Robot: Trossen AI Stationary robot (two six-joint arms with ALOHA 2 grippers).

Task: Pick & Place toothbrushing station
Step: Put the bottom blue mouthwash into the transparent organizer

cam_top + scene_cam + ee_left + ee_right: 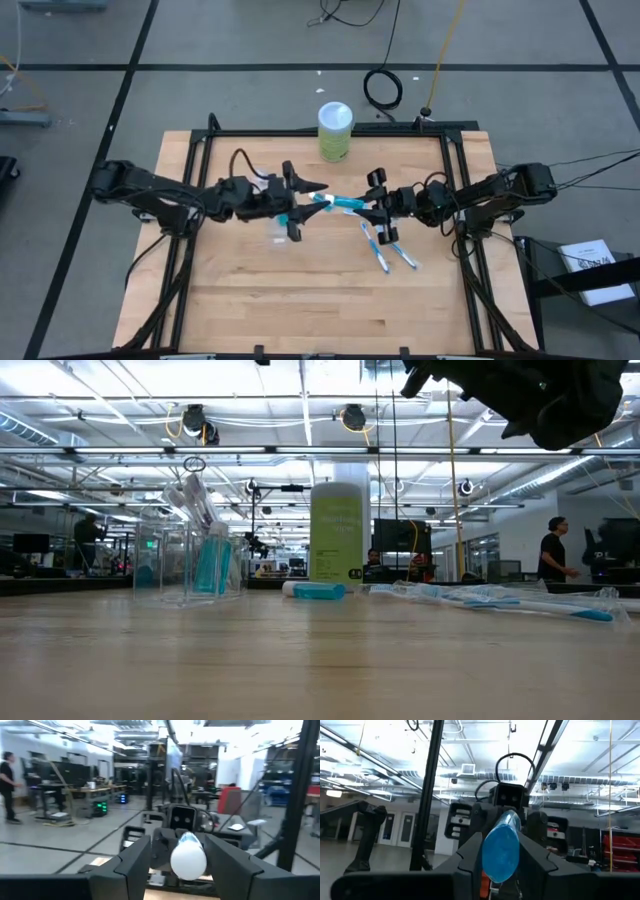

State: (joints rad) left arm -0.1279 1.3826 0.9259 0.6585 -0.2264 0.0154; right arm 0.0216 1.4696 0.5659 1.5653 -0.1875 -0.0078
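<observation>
A teal tube with a white cap (340, 203) is held tilted in the air, cap end higher, between my two grippers, over the table's middle. My right gripper (372, 207) is shut on its teal end (501, 851). My left gripper (300, 203) is open, its fingers standing on either side of the white cap (189, 861); I cannot tell whether one touches it. A clear cup (195, 560) holding a teal tube and toothbrushes stands on the table below the left gripper. Another teal tube (318, 590) and blue-and-white toothbrushes (388, 250) lie on the table. My right gripper pinches the tube's teal end (501, 840) between its two fingers (470, 857). The fingers come slanting upward from the table's right and lie along the tube. The tube is lifted clear of the table and points slanting up toward the left gripper, cap end away.
A green canister with a white lid (335, 130) stands near the table's far edge, behind the grippers. The loose toothbrushes also show in the low view (500, 600), right of centre. The near half of the wooden table (300, 310) is bare. People stand in the room beyond.
</observation>
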